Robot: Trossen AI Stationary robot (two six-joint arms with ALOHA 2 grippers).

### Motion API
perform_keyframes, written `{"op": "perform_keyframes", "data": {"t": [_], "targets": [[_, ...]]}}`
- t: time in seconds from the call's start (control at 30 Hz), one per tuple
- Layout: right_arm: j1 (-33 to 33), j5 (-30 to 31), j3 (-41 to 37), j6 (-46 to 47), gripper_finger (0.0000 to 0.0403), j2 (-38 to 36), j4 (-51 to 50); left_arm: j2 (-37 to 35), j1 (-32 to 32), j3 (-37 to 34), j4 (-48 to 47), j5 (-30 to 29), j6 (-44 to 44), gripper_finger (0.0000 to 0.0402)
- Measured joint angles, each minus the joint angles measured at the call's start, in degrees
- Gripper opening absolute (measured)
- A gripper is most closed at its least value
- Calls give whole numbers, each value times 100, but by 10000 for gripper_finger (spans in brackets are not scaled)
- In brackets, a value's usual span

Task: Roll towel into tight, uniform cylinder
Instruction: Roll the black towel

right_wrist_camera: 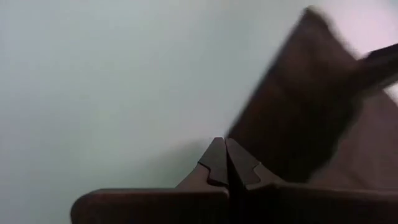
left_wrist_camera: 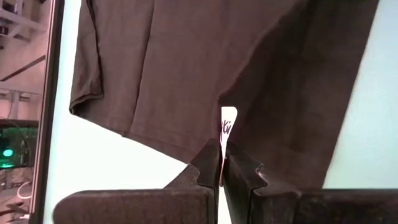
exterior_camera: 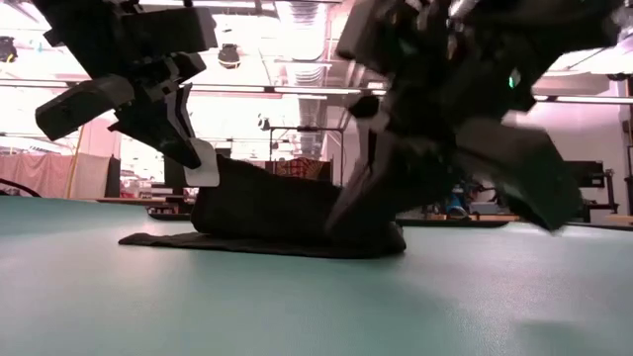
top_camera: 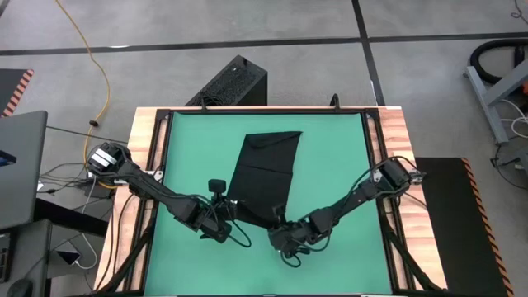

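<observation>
The black towel [top_camera: 266, 169] lies lengthwise on the green mat [top_camera: 190, 148]. Its far part lies flat and its near end is lifted off the mat [exterior_camera: 287, 203]. A small white tag [left_wrist_camera: 228, 120] sits at the near edge. My left gripper [top_camera: 226, 219] is shut at the towel's near-left corner. My right gripper [top_camera: 278, 236] is shut at its near-right corner. Both grippers are above the mat near the table's near edge. My left gripper pinches the towel's near edge at the white tag [left_wrist_camera: 224, 138] between its two fingertips, coming from the near side. The held end is lifted off the mat and the cloth runs away from the fingers to the part lying flat. One layer or several, I cannot tell. My right gripper pinches the towel's near-right corner [right_wrist_camera: 239, 134] between its two shut fingers, coming from the near side. The corner is raised off the mat [exterior_camera: 371, 193] and the cloth slopes down to the flat part. The picture is blurred, so the layers cannot be told.
A black ribbed box [top_camera: 229, 82] stands on the floor beyond the table's far edge. The wooden table frame [top_camera: 144, 140] borders the mat on both sides. Cables and a yellow cord [top_camera: 97, 74] lie on the floor at the left. Bare mat lies on both sides of the towel.
</observation>
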Motion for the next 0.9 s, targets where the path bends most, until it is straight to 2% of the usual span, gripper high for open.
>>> {"op": "perform_keyframes", "data": {"t": [0.17, 0.47, 0.9], "targets": [[-15, 85, -1, 116, 4, -27, -163, 0, 2, 0, 30, 0, 0, 0], [-94, -264, 2, 367, 4, -29, -338, 0, 1, 0, 52, 0, -5, 0], [-27, -326, 5, 652, 4, -32, -713, 0, 0, 0, -63, 8, -75, 0]]}}
